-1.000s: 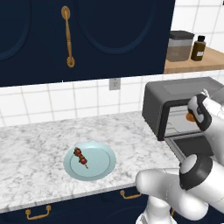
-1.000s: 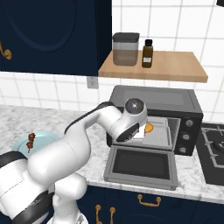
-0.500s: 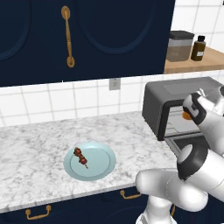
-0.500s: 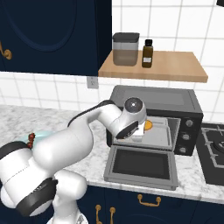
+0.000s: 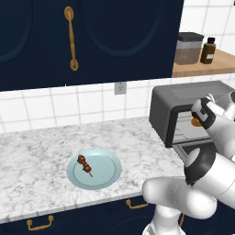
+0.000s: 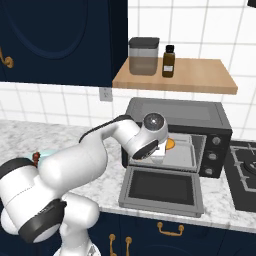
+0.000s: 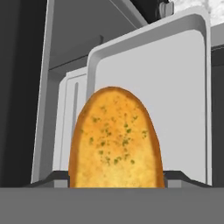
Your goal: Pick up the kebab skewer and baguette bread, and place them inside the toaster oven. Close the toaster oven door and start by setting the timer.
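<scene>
Now baguette bread between tool tips, over toaster oven tray.

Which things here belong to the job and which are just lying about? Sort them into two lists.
Belongs to the job:
- baguette bread, between the hand's fingertips inside the oven
- kebab skewer, on the plate
- toaster oven
- toaster oven door, folded down open
- oven tray

Just lying about:
- plate
- grey-lidded canister
- brown bottle
- wooden shelf
- stovetop
</scene>
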